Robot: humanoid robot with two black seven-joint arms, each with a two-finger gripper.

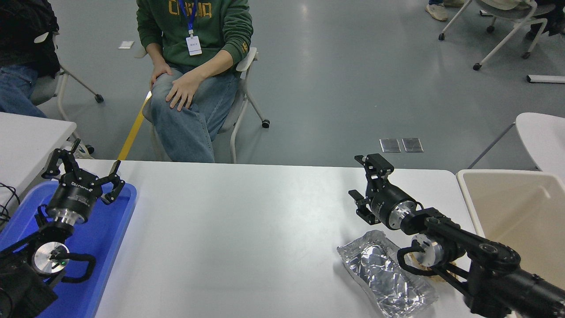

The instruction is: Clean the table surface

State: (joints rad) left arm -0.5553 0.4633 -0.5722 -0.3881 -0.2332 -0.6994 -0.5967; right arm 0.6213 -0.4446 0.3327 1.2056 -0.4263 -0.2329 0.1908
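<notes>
Right gripper (368, 183) spread, empty, above table surface (247, 229), foil bag (386, 274) beside.

White table surface (247, 229) fills lower half of frame, far edge across the middle, rounded corner at upper right. On it: blue tray (108, 234) at lower left, over the table's left edge; crumpled silver foil bag (379, 274) at lower right; scrap of brown crumpled paper just right of the bag, mostly hidden. Centre is bare w/ slight sheen.
</notes>
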